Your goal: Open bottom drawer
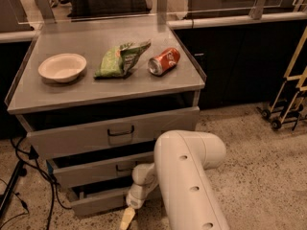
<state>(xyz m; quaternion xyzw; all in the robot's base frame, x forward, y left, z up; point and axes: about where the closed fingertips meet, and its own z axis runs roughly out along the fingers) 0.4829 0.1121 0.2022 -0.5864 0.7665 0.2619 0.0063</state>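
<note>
Gripper hung just before the bottom drawer, lowest under the bench; spread or closed, I couldn't tell. I judged the drawer rigid metal, light-sliding, best pulled by its handle, hidden behind the wrist.

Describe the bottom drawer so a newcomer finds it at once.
Find the grey three-drawer cabinet. The bottom drawer sits nearest the floor, with the claw hanging just before its front. Its front is the slimmest of the three.
</note>
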